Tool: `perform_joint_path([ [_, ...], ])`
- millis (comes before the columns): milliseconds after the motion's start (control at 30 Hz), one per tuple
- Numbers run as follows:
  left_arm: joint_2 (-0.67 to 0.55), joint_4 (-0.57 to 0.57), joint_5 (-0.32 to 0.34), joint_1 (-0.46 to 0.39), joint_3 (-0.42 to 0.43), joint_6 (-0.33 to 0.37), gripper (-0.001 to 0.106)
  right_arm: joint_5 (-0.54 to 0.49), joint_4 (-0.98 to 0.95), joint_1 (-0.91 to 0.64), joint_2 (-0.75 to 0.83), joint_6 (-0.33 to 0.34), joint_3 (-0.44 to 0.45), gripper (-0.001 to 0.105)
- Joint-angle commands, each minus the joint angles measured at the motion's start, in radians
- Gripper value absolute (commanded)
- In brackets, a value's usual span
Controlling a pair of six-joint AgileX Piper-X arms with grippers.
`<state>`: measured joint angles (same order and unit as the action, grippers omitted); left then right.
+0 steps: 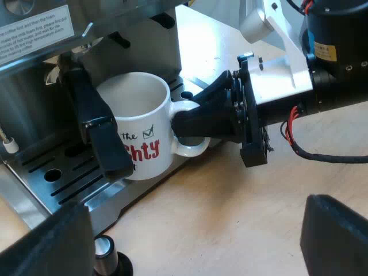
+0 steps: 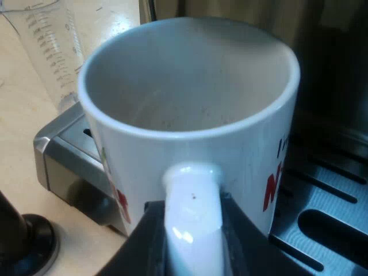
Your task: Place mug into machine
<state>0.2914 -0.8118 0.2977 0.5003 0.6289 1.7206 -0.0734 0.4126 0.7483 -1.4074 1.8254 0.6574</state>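
The right gripper (image 1: 185, 123) grips the mug (image 1: 138, 115) by its handle, upright just ahead, over the tray (image 1: 63, 178) edge. The left gripper (image 1: 195, 238) hangs open and empty.

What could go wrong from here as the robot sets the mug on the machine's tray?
The right gripper holds the mug by its handle alone, so it may tilt or twist. The mug is near the edge of the tray; let go there, it might tip off. The machine's dark handle hangs close by the mug and could be knocked.
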Motion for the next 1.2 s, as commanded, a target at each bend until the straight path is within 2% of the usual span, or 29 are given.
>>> perform_joint_path([
  [33, 0.001, 0.01, -0.001, 0.005, -0.003, 0.002, 0.079, -0.006, 0.063, 0.003, 0.011, 0.009, 0.018, 0.0],
  [600, 0.001, 0.01, -0.001, 0.005, -0.003, 0.002, 0.079, -0.02, 0.063, 0.003, 0.011, 0.009, 0.018, 0.0],
  [900, 0.001, 0.01, -0.001, 0.005, -0.003, 0.002, 0.079, -0.073, 0.063, 0.003, 0.007, 0.009, 0.018, 0.0],
  [1200, 0.001, 0.01, -0.001, 0.005, -0.003, 0.002, 0.079, -0.073, 0.152, 0.003, -0.059, 0.009, 0.018, 0.0],
])
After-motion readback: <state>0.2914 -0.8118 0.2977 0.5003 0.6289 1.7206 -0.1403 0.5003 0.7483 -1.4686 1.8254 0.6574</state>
